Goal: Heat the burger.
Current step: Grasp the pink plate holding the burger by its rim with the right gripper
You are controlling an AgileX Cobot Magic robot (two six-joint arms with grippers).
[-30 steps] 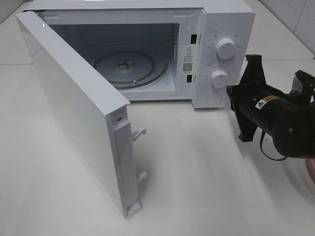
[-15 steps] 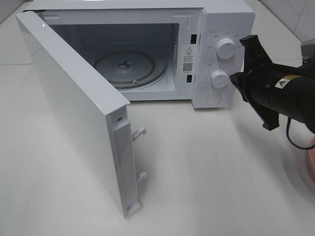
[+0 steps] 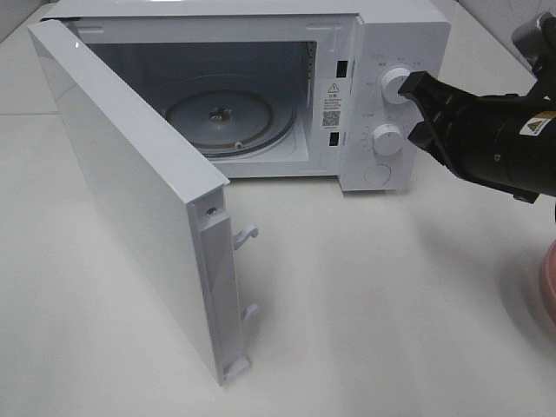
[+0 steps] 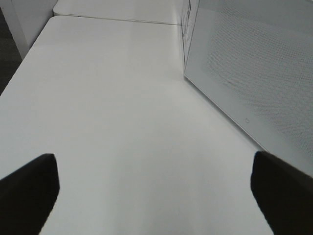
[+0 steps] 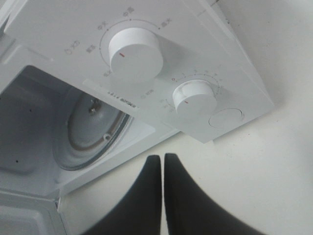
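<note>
The burger is out of view in every frame. The white microwave (image 3: 382, 35) stands at the back with its door (image 3: 130, 191) swung wide open to the left. Its glass turntable (image 3: 230, 117) is bare. My right gripper (image 3: 415, 89) is shut and empty, with its tip just right of the upper knob (image 3: 395, 85) and above the lower knob (image 3: 387, 139). In the right wrist view the shut gripper (image 5: 162, 157) points at the control panel with both knobs (image 5: 135, 54). My left gripper (image 4: 154, 161) is open and empty over bare table beside the door (image 4: 254, 73).
The edge of a pink plate (image 3: 549, 278) shows at the far right of the table. The open door juts forward over the left half of the table. A round push button (image 5: 226, 118) sits under the lower knob.
My right arm has swung up and back from in front of the lower knob, so its tip is now beside the upper knob. The microwave and its door have not moved.
</note>
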